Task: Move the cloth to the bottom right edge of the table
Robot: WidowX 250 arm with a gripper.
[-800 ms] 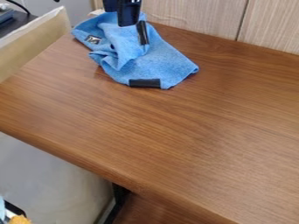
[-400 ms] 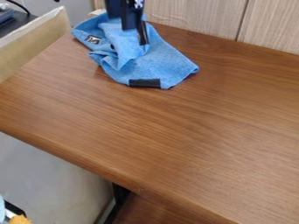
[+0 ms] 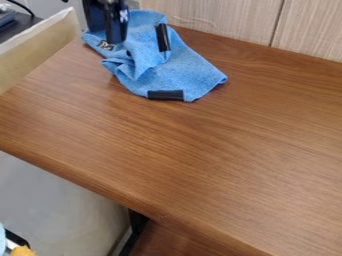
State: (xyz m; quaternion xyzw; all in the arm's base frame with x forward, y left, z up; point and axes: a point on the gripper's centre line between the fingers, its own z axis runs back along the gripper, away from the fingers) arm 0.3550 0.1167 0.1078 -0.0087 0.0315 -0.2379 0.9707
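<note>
The cloth [image 3: 186, 70] lies crumpled at the upper left of the table [image 3: 200, 165], the gripper [image 3: 112, 35] above its left part, open or closed I cannot tell; grasping seems the step in hand, next calling for a secure pinch before heading lower right

I see a brown wood-grain table [image 3: 220, 150], near edge rounded. Pale panels [image 3: 220, 20] stand behind it, split by a dark seam [image 3: 278, 22]. Beige board [image 3: 40, 52] on the left. Grey surface [image 3: 53, 200] lower left. Soft sheen on the wood.
</note>
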